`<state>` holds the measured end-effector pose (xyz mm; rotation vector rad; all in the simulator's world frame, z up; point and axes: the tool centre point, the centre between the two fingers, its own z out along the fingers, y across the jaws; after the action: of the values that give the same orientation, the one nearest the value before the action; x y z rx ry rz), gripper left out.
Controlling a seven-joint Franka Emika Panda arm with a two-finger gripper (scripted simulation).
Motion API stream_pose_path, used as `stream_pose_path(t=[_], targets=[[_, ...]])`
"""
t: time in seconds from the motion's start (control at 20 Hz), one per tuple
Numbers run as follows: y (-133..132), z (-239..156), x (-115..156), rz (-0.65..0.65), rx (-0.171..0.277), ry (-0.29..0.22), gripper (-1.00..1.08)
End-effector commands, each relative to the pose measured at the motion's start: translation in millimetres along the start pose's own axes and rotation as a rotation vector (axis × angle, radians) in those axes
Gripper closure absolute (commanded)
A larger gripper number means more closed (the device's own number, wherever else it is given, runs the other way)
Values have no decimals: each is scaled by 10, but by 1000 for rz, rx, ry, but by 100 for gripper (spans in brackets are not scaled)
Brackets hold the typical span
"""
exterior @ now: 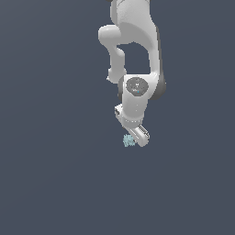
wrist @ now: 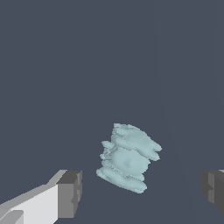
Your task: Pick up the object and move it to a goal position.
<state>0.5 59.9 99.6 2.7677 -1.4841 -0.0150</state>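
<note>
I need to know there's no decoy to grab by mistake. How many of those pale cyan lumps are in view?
1. The pale cyan lump sits just beside the gripper in the exterior view; the wrist view shows it between the open fingers. The arm may hide others.

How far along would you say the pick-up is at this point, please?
Done: the hand is down at the pale lump. In hand: its open fingers straddle the lump, apart from it. Left: closing, lifting and carrying; no goal marker shows.
</note>
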Motion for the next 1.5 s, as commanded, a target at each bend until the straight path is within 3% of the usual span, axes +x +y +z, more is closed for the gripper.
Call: stream_pose_path(t=[0.0, 0.4, 0.85, 1.45], targets=[[-9, 28, -7, 52, 2, 2, -92], [-26, 82, -23, 150, 5, 7, -92], [-27, 123, -26, 163, 6, 7, -92], [-25, 584, -24, 167, 6, 7, -92]])
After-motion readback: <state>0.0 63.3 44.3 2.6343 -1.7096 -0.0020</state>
